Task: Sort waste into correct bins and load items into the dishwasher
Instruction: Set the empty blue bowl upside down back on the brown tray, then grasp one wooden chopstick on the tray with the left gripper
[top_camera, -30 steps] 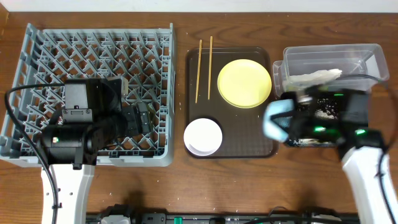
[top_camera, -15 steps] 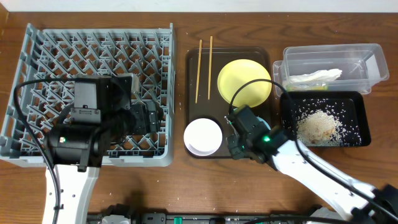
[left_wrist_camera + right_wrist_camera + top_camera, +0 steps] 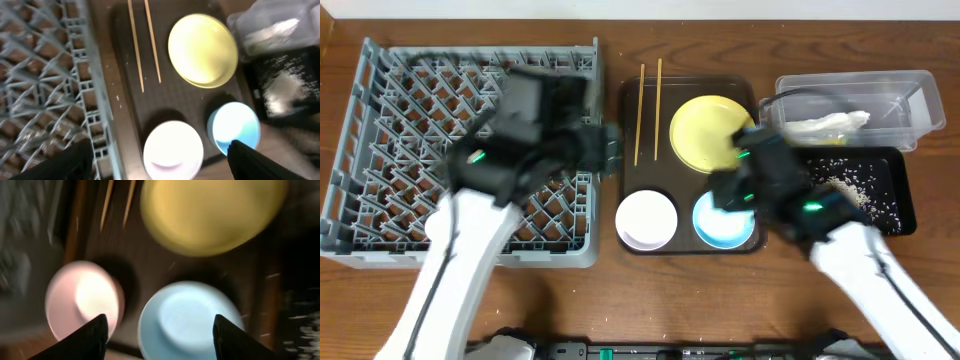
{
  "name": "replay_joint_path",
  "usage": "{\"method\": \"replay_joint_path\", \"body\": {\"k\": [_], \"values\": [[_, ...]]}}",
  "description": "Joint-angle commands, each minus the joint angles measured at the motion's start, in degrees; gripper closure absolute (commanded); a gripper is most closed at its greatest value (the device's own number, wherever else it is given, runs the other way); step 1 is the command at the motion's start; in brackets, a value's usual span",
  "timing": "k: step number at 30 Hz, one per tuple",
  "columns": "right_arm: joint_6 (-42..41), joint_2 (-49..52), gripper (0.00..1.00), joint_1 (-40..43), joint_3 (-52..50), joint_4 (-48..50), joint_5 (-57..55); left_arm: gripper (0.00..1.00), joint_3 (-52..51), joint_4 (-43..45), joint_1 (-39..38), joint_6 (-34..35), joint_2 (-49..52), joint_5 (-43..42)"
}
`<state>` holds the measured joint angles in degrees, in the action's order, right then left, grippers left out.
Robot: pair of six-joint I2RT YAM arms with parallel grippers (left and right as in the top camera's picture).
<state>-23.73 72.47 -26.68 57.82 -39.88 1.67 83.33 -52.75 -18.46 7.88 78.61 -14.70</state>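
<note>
Left gripper shows blurred overhead at the right edge of the large grey-blue plastic dish rack, two thin wooden chopsticks just to its right on the dark brown serving tray; the right gripper hangs over the round light blue bowl, a round yellow plate just beside it. From the left wrist, the fingers are spread wide and empty, the round white bowl below between their tips. From the right wrist, the fingers are parted too, gripping nothing, with the blue bowl directly beneath them.

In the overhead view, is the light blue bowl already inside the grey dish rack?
No, the light blue bowl sits on the brown tray, right beside the white bowl.
</note>
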Motion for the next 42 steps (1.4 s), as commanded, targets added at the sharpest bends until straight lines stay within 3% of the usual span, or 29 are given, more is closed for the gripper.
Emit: {"method": "replay_joint_path", "body": {"k": [1,6,12,21,34,42], "values": [[-2.6,-3.1,0.32,7.4,1.0,-1.6,5.8,0.14,0.8,3.5,-4.0,0.5,6.5,8.3],[-2.6,-2.7,0.28,12.6,1.0,-4.2,8.0,0.16,0.8,13.3,-8.1,0.2,15.3,15.6],[-2.4,-1.9,0.28,12.7,0.8,-7.8,8.0,0.33,0.8,23.7,-8.2,0.1,27.4,15.6],[-2.4,-1.9,0.28,12.7,0.5,-7.8,8.0,0.43,0.8,37.3,-8.3,0.1,37.1,15.4],[-2.4,-1.9,0.31,12.7,0.4,-7.8,8.0,0.51,0.8,43.1,-8.4,1.8,46.7,15.3],[-2.4,-1.9,0.33,12.4,0.4,-7.8,8.0,0.70,0.7,42.8,-8.4,3.4,48.9,13.5]]}}
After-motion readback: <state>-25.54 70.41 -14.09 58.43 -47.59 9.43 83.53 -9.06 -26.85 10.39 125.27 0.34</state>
